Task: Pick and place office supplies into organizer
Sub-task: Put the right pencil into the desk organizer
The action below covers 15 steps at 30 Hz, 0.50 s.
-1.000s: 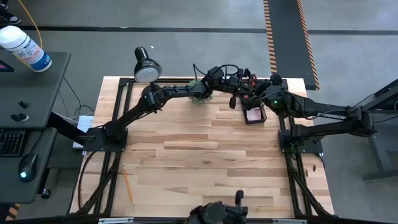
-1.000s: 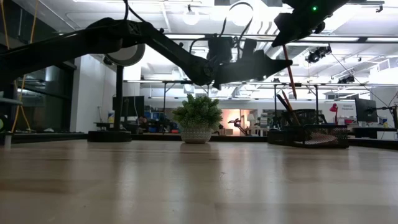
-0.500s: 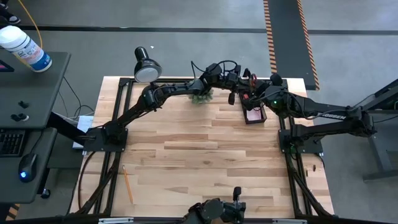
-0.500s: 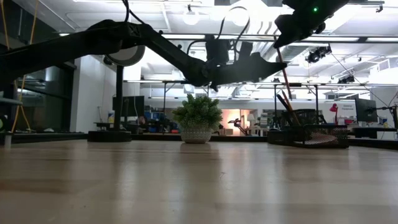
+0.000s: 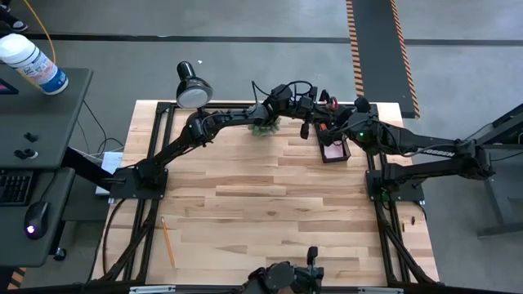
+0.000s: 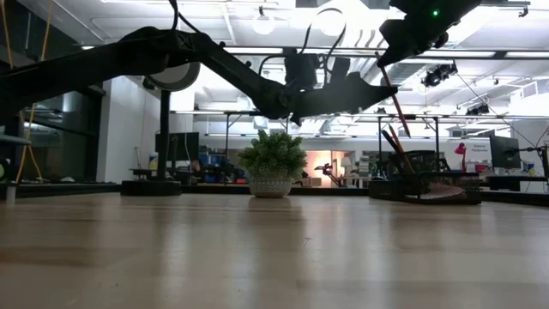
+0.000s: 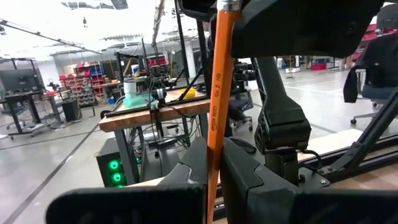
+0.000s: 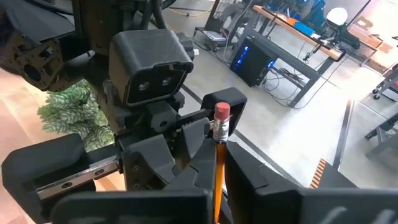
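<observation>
Nearest you, lower left of the high view, one spare pencil (image 5: 167, 242) lay alone on the counter (image 5: 245, 196), well apart from everything else. Mid counter carried nothing that showed.

Further back, upper right of the high view, both arms met above the organizer (image 5: 324, 155). The left end effector (image 7: 211, 168) had its fingers tight on either side of an orange pencil (image 7: 214, 93), and it looked closed on the lower shaft. The right end effector (image 8: 216, 155) was closed on the same pencil just below the eraser end, which pointed up. So you had a two-arm hold, with the pencil near upright and a bit slanted in the low view, hanging over the organizer's cup section.

Handling, my read: the pencil is light, stiff and thin, with a smooth lacquered shaft, so it can slip or pivot in a pinch grip. Best to hold it mid-shaft w/ modest force. Too much squeeze from both ends at once could bend or snap it.

Left of the organizer sat the plant (image 6: 272, 163), under the left arm in the high view, and the lamp (image 5: 194, 91) at the far counter edge, upper left of center. Neither is yours to move.
</observation>
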### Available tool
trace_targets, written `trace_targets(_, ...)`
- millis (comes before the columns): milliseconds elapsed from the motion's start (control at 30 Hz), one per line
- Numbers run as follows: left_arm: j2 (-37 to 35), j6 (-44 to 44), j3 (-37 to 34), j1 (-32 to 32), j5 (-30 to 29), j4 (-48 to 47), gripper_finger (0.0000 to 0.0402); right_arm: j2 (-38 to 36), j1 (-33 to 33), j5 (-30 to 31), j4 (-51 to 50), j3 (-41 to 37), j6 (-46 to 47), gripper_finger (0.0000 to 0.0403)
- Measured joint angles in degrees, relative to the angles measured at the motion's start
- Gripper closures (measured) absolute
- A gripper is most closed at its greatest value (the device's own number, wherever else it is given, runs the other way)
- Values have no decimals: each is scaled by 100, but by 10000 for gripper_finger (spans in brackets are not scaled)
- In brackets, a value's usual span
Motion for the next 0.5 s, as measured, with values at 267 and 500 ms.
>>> trace_targets(267,0,-7,0,-7,-4,-49,398,7,0,20,-57,2,-65,400)
trace_targets(500,0,-4,0,-7,-4,-103,397,4,0,4,-65,0,75,401)
